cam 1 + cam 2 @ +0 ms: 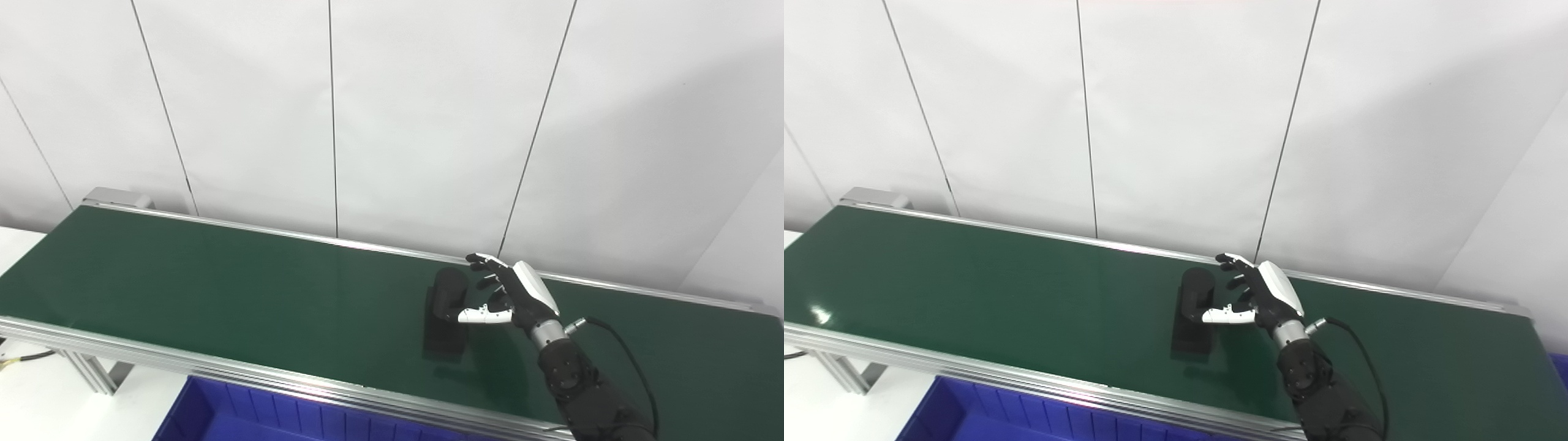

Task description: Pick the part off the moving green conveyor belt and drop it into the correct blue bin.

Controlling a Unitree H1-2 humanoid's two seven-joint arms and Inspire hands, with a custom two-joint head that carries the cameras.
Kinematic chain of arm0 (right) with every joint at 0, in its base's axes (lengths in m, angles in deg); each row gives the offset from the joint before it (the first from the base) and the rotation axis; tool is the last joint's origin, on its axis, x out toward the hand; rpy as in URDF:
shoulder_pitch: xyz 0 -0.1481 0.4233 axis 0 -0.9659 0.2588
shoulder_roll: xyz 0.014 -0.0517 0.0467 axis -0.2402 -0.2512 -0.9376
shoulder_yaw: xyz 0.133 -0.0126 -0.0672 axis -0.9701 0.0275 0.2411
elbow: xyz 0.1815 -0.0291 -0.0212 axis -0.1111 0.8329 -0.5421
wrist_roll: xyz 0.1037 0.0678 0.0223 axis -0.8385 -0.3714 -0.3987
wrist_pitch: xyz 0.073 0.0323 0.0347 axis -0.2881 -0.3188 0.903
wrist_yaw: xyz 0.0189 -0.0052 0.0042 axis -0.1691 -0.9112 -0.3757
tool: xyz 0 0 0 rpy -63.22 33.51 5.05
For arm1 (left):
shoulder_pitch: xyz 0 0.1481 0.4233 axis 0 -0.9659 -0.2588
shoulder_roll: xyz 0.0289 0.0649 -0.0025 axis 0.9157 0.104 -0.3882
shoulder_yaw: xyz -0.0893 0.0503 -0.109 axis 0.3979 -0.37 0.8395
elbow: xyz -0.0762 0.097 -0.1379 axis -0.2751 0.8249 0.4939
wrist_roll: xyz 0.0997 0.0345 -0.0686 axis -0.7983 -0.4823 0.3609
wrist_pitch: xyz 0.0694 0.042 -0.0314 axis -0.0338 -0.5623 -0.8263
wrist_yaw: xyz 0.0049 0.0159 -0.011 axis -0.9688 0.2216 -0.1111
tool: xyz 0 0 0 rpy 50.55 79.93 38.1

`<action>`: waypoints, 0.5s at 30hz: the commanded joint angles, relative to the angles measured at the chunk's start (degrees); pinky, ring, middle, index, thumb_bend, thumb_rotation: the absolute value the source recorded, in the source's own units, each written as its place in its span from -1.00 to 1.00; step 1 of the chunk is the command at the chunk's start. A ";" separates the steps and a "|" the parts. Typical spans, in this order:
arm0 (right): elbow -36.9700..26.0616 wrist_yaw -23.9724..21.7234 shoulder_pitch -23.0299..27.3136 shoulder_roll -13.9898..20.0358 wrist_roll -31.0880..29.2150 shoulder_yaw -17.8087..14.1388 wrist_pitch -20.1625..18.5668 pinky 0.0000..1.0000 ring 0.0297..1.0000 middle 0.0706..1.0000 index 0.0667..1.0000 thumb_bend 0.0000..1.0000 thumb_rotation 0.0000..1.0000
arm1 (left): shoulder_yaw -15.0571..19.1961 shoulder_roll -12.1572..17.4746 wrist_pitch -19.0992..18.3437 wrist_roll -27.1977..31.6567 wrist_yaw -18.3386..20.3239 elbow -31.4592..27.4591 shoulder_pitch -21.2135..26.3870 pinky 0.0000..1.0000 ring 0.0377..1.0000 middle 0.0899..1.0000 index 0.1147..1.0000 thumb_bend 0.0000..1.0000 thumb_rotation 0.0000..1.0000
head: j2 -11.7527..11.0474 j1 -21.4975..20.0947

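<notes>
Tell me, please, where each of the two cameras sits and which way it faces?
Left eye view: on the head, looking down at the green conveyor belt; shows the right hand, open beside the black part.
Right eye view: just beside it, facing the same way; same hand and forearm.
Shared: belt, part, blue bin at the near edge, white wall. The left hand shows in neither.

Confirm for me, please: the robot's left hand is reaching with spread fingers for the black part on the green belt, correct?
Not quite: it is the right hand, its arm entering from the picture's right side in the left eye view. It does reach with spread fingers for the black part on the green belt.
</notes>
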 commanded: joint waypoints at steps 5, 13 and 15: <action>-1.36 0.16 3.09 -0.10 -0.02 0.43 1.59 0.01 0.24 0.49 0.56 0.88 -0.09 | 0.56 -0.52 1.69 -0.47 1.05 -0.83 0.82 0.11 0.40 0.44 0.37 1.00 0.67 | 0.09 -0.16; -3.25 -0.50 2.46 0.09 0.60 1.15 -0.13 -0.12 0.04 0.21 0.37 0.74 -0.18 | 0.27 -0.44 1.69 -0.92 0.67 -0.67 0.97 0.14 0.39 0.45 0.38 1.00 0.67 | 0.25 -0.14; -3.38 -0.74 2.32 0.12 0.55 1.06 -0.04 -0.16 -0.01 0.14 0.32 0.68 -0.23 | 0.40 -0.45 1.69 -0.71 0.99 -0.76 0.88 0.14 0.39 0.45 0.38 1.00 0.66 | 0.27 -0.16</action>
